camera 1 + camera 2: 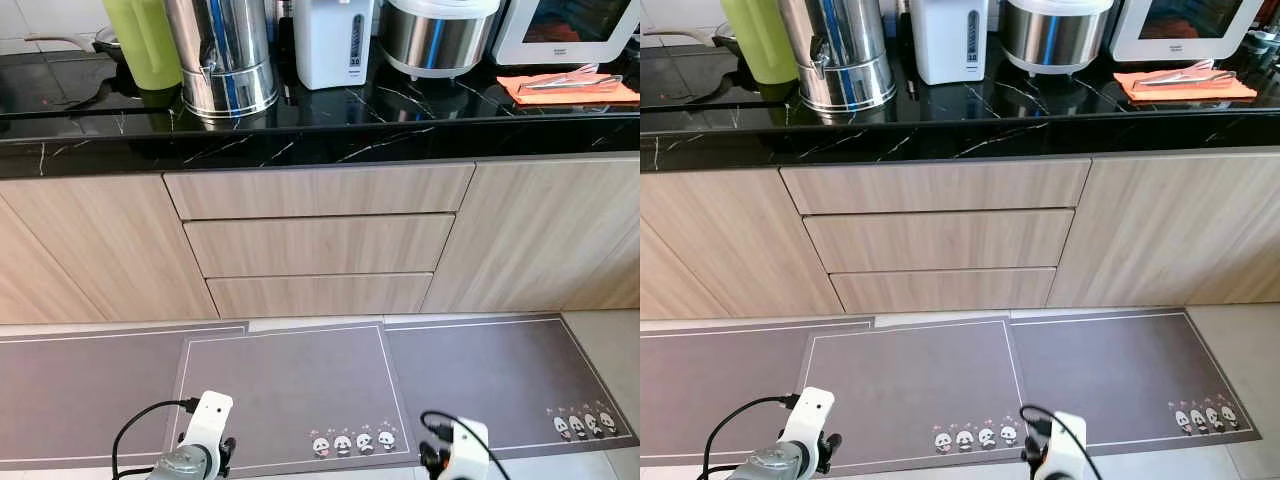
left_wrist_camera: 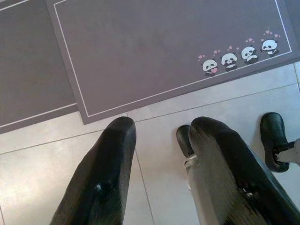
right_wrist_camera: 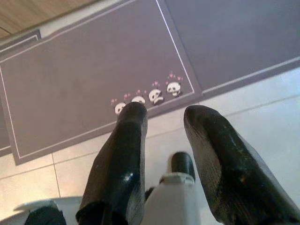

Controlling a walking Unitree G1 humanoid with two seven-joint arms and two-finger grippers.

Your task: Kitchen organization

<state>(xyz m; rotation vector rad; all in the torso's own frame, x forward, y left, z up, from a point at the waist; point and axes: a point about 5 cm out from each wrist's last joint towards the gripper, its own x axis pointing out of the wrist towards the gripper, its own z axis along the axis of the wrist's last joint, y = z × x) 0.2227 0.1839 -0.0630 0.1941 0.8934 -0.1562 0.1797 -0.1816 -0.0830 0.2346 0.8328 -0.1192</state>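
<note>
Microwave [image 1: 565, 28] cropped above countertop [image 1: 300, 135].

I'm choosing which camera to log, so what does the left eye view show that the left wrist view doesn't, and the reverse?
The left eye view shows the black countertop with a steel urn, a white kettle, an orange cloth, and three wooden drawers. The left wrist view shows the left gripper, fingers open, above pale floor tiles. Both show the grey mat with its panda print.
</note>
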